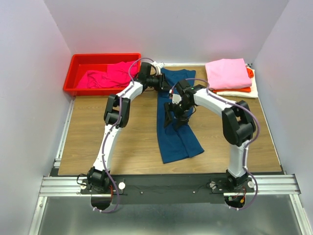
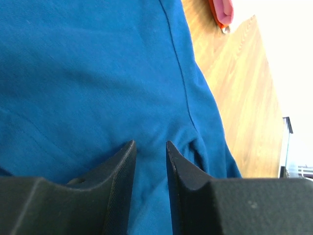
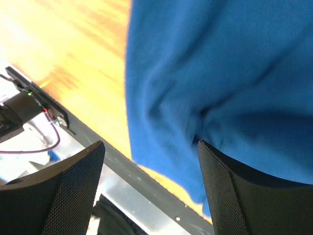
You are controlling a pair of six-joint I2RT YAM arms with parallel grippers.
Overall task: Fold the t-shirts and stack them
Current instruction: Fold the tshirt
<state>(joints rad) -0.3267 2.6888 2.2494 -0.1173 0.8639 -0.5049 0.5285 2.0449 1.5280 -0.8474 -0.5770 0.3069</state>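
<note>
Navy t-shirt point(image 1: 178, 139): laid out as a long narrow strip down the middle of the table point(image 1: 122, 147), its far end near the back edge. Left gripper point(image 1: 161, 82) at the strip's far end, fingers a narrow gap apart with their tips at the cloth. Right gripper point(image 1: 173, 115) over mid-strip, fingers spread wide, clamping nothing; blue cloth puckered beyond them. Magenta t-shirt point(image 1: 110, 76): heaped in red bin point(image 1: 73, 73), rear left. Rear right stack, folded: pink t-shirt point(image 1: 227, 73) on top, orange t-shirt point(image 1: 234, 90) under it, cream t-shirt point(image 1: 239, 94) lowest.
</note>
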